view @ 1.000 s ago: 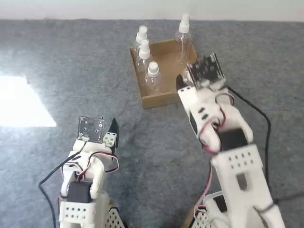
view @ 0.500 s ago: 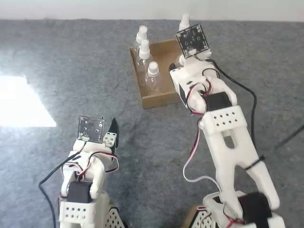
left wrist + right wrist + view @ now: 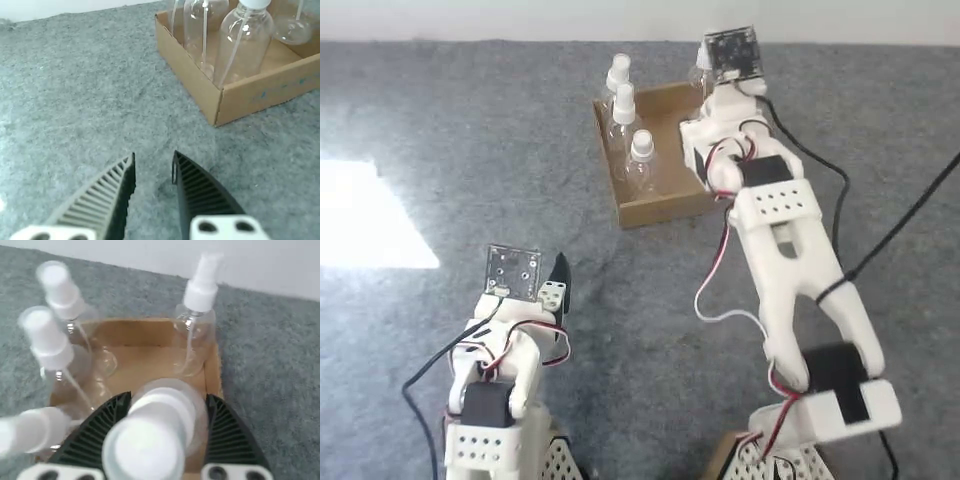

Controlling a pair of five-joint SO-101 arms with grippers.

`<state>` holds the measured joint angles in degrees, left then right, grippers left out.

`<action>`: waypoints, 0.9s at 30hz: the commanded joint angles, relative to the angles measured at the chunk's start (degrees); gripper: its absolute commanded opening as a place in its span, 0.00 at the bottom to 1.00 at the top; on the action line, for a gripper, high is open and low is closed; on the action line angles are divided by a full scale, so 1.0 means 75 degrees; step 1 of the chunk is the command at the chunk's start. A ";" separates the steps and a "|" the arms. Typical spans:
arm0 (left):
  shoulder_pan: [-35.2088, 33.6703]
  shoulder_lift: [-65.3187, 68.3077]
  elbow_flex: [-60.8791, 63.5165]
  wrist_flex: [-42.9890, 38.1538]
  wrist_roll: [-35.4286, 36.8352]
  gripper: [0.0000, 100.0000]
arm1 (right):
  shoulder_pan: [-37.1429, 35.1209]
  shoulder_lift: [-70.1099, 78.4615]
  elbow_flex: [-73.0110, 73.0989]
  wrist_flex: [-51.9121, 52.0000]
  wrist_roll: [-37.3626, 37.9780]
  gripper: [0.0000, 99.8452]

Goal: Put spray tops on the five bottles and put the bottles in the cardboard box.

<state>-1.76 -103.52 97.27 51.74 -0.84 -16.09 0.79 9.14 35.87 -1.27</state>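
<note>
The cardboard box point(image 3: 620, 190) sits at the far middle of the table. Three capped clear bottles point(image 3: 642, 155) stand along its left side. My right arm point(image 3: 775, 210) stretches over the box's right half. In the right wrist view my right gripper point(image 3: 167, 399) is shut on a clear bottle with a white spray top point(image 3: 150, 440), held above the box floor point(image 3: 145, 360). Another capped bottle point(image 3: 196, 315) stands at the far corner beyond it. My left gripper point(image 3: 153, 159) hovers low over the carpet, open, nothing between its fingers; the box point(image 3: 225, 95) lies ahead of it.
Grey carpet point(image 3: 470, 150) covers the table. A bright patch of light point(image 3: 365, 215) lies at the left edge. My left arm point(image 3: 510, 340) rests near the front left, well short of the box. Cables point(image 3: 880, 250) trail beside the right arm.
My right arm has swung toward the far side, carrying the bottle from the box's near right corner to over its right half. The left arm has not moved.
</note>
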 commanded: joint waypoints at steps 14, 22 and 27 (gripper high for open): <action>-0.0035 -0.0094 -0.0100 0.0012 -0.0023 0.11 | 0.0264 0.1682 -0.1676 -0.0170 -0.0270 0.10; -0.0035 -0.0094 -0.0100 0.0012 -0.0023 0.11 | 0.0264 0.2350 -0.2051 -0.0135 -0.0270 0.10; -0.0035 -0.0094 -0.0100 0.0023 -0.0023 0.11 | 0.0264 0.2749 -0.2286 -0.0135 -0.0270 0.10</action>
<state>-1.76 -103.52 97.27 51.74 -0.84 -14.68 21.63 -4.31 35.87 -2.51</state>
